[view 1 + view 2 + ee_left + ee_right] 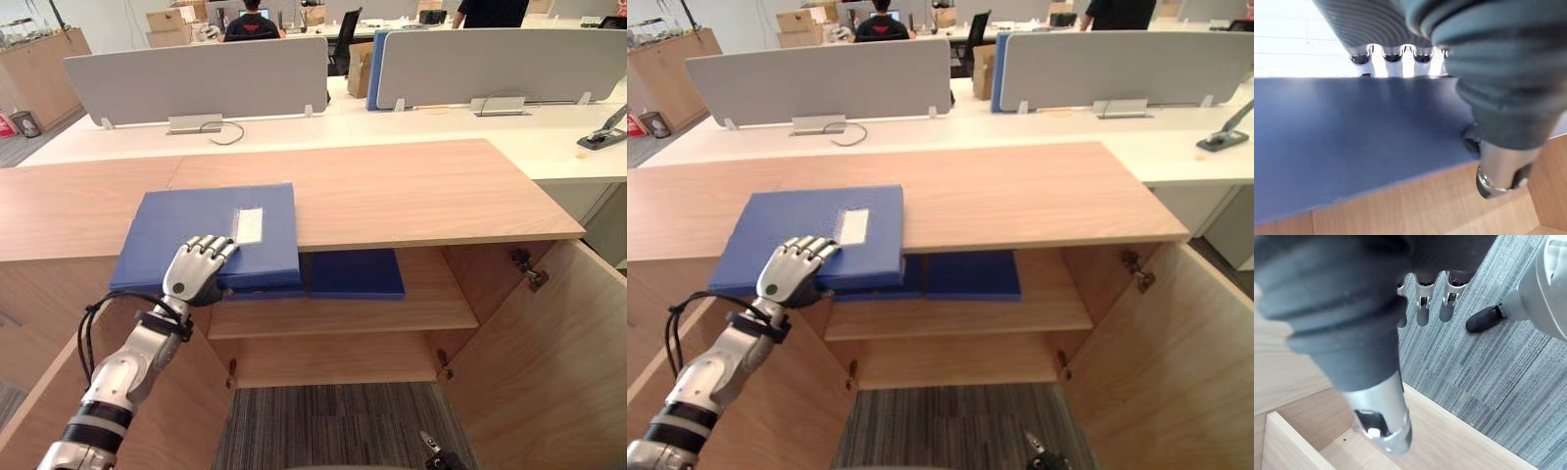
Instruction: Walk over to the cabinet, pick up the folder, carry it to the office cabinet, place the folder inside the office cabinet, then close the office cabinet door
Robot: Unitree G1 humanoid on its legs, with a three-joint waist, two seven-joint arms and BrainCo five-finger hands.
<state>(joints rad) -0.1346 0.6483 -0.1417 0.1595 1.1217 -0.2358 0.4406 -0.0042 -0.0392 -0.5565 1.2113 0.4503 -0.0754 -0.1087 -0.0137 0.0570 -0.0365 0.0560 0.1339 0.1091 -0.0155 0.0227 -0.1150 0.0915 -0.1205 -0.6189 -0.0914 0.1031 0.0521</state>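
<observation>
Open-plan office: desks with grey partition screens (206,83) stand behind a wooden office cabinet whose top (421,191) lies near the camera. The right door (549,362) is swung open. The folder (211,235) lies flat, label (249,225) upward. Its far part is over the cabinet top and its near edge overhangs the front, above the shelf (431,304). Whether it rests on the top cannot be told. The left hand (201,266) is closing on the near edge, fingers curled on top and thumb beneath. The long axis probably runs front-to-back, parallel to the label, but foreshortening leaves this uncertain. Two more blue folders occupy the shelf. The right hand (1422,308) hangs relaxed over the carpet (1488,372), holding nothing.
</observation>
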